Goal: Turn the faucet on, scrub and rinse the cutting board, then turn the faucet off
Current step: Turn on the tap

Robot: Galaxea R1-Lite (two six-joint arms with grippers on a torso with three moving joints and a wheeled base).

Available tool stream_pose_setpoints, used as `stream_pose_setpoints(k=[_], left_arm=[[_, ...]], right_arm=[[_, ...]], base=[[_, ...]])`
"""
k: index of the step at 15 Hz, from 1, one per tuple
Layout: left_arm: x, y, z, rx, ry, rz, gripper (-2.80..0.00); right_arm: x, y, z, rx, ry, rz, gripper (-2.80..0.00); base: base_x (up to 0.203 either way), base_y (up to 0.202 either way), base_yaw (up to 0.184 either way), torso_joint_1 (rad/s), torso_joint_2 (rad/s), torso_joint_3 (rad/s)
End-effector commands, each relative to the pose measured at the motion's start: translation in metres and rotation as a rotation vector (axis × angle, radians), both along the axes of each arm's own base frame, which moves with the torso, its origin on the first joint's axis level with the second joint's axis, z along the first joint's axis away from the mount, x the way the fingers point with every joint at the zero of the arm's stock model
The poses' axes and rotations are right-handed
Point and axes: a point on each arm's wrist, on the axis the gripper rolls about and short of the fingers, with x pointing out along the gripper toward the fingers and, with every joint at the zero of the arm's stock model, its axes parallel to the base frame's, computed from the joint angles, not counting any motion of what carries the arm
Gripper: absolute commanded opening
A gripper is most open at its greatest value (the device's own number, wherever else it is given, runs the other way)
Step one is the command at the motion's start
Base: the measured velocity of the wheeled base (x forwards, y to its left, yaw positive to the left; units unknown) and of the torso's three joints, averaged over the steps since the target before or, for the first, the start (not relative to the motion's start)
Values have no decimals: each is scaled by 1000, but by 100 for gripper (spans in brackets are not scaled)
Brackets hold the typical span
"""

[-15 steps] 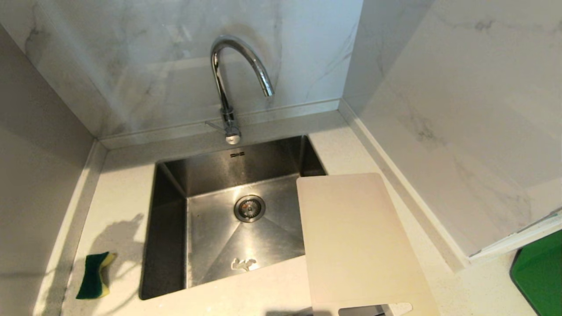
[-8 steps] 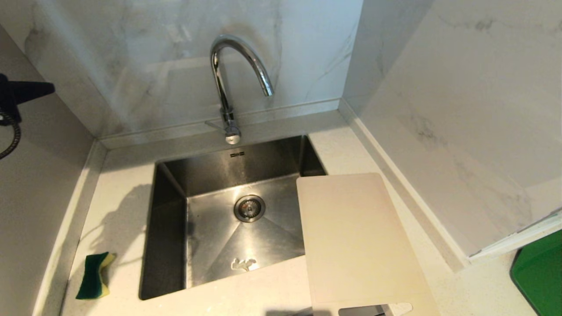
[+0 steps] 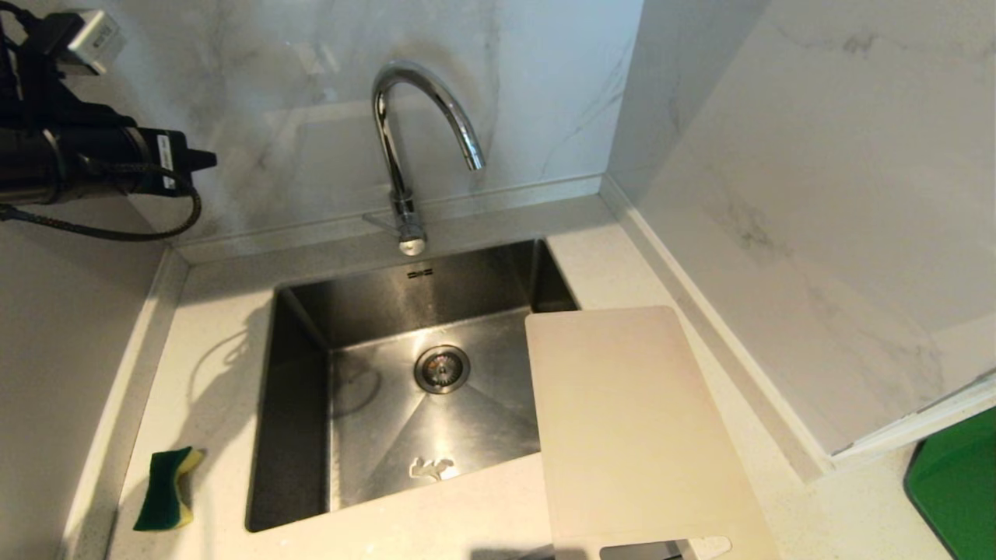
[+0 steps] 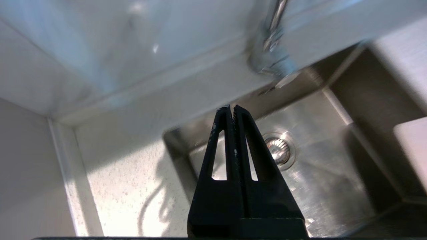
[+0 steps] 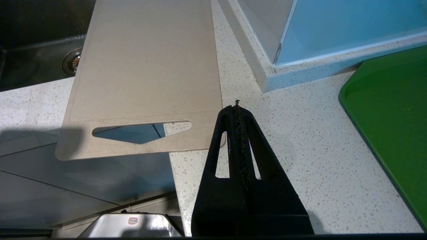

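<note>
Hanging high at the left of the head view, well apart from everything on the counter, the left gripper [image 4: 232,108] has its two black fingers pinched together on nothing, and its camera looks toward the base of the faucet [image 3: 412,148], which suggests that the first step, opening the water, is not yet done. No water runs from the spout. The faucet is a shiny chrome arch with a thin lever [image 3: 383,222] low at its left side, a small slippery target that probably wants a push, not a grasp. The cutting board [image 3: 634,428] is a thin, matte, cream plastic sheet with rounded corners; it lies flat on the speckled counter [image 3: 210,342] at the right, one long edge overhanging the brushed steel sink [image 3: 299,404], handy for sliding under the stream. Its slot handle [image 5: 141,130] juts past the counter's front edge. The right gripper [image 5: 237,105] sits parked beside that end, clenched and empty. A green-and-yellow sponge [image 3: 166,488] waits at the left.
</note>
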Motion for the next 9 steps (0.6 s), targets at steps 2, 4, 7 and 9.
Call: stream_pose_setpoints(k=[2, 4, 7, 9], left_arm=[[40, -21, -30, 45, 106, 99, -280], [54, -48, -37, 23, 111, 138, -280], [69, -82, -25, -191, 55, 172, -280], [76, -97, -33, -245, 64, 223, -280]], right_arm=[[0, 0, 0, 0, 0, 0, -280], [0, 0, 0, 0, -1, 0, -280], [0, 0, 0, 0, -1, 0, -280], [0, 0, 0, 0, -1, 0, -280]], base=[[0, 0, 0, 0, 0, 0], [0, 0, 0, 0, 0, 0], [0, 0, 0, 0, 0, 0], [0, 0, 0, 0, 0, 0]])
